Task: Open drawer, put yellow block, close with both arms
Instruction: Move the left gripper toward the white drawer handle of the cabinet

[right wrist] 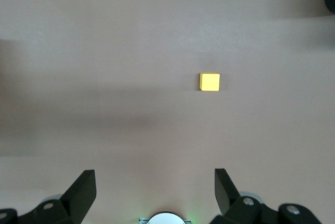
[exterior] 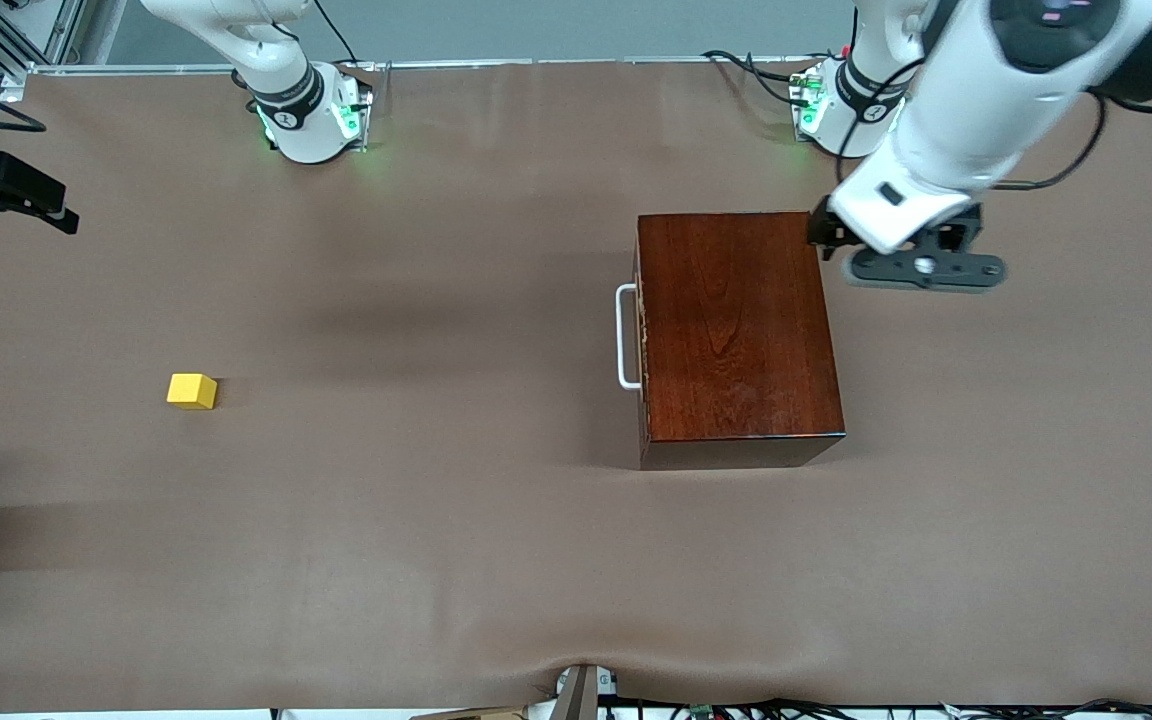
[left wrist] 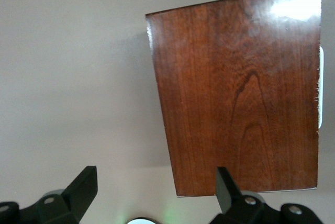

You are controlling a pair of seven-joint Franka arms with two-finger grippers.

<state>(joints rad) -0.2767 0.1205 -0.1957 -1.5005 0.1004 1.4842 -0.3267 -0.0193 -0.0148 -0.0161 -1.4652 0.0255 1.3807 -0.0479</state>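
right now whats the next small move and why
Probably bring the left end effector, open above the box's corner, across and down to the white handle: the drawer is shut and the yellow block lies on the table.

Left arm: white jointed arm with dark grey joint sections [exterior: 976, 110], reaching down from its base at the counter's left-arm end.
Left pincer: black two-finger pincer [left wrist: 157, 192], held in the air, fingers [left wrist: 84, 187] spread wide, nothing between them.
Right arm: white jointed arm [exterior: 266, 50], rising out of the front view.
Right pincer: black two-finger pincer [right wrist: 155, 190], hanging high, fingers [right wrist: 84, 190] wide apart, empty.
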